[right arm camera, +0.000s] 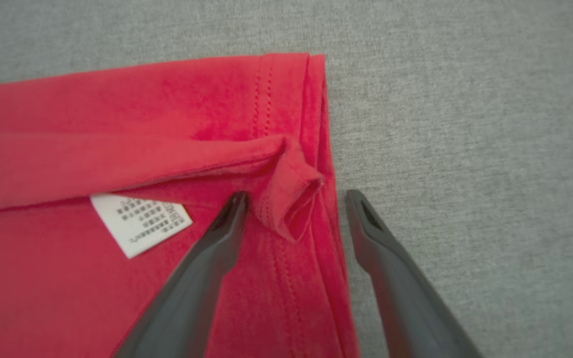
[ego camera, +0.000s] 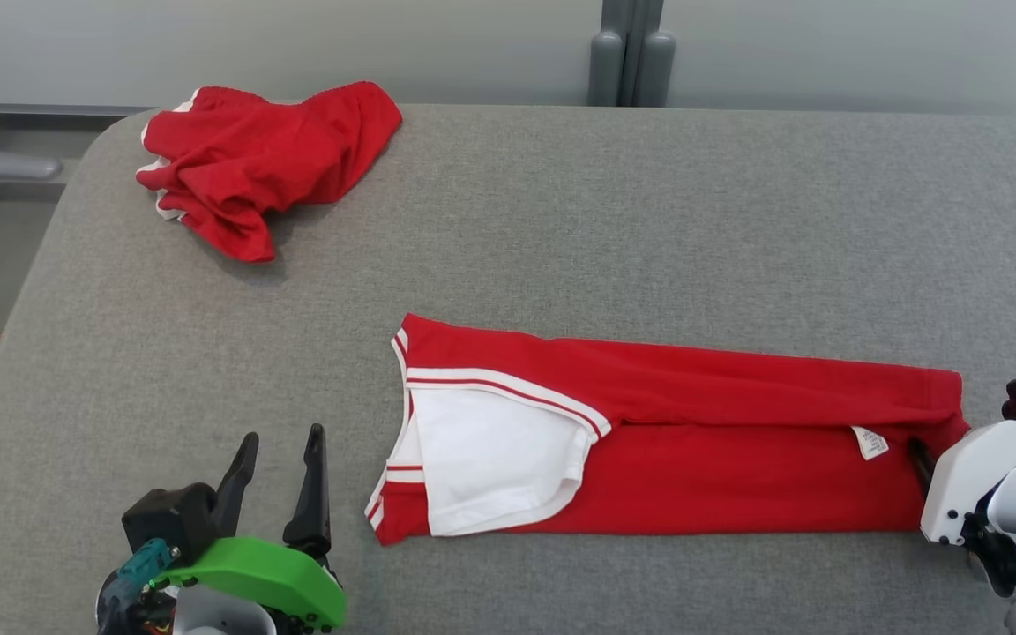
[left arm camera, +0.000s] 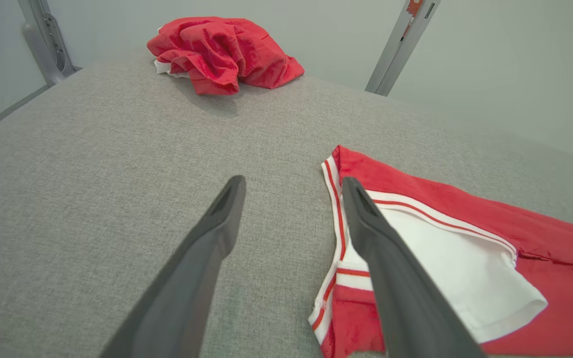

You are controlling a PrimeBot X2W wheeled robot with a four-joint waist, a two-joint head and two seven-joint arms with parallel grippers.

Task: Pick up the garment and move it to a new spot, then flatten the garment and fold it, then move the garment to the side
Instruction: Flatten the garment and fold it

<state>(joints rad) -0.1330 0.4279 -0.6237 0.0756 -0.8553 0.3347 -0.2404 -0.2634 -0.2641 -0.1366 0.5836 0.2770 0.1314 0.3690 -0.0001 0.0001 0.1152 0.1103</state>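
Note:
A red garment [ego camera: 720,459] with a white sleeve and striped trim lies folded into a long strip on the grey padded table [ego camera: 649,220]. My left gripper [ego camera: 283,434] stands open just left of the garment's sleeve end, fingers pointing away from me; in the left wrist view the left gripper [left arm camera: 292,180] hovers over bare table beside the striped edge of the garment [left arm camera: 540,238]. My right gripper [right arm camera: 296,195] is open at the hem end, one finger over the garment [right arm camera: 117,114] and the other over bare table. A white label [right arm camera: 140,221] lies beside it.
A second red garment [ego camera: 261,163] lies crumpled at the table's far left corner, also in the left wrist view as a crumpled garment [left arm camera: 222,52]. Grey posts [ego camera: 631,53] stand behind the far edge. The table's left edge curves down near my left arm.

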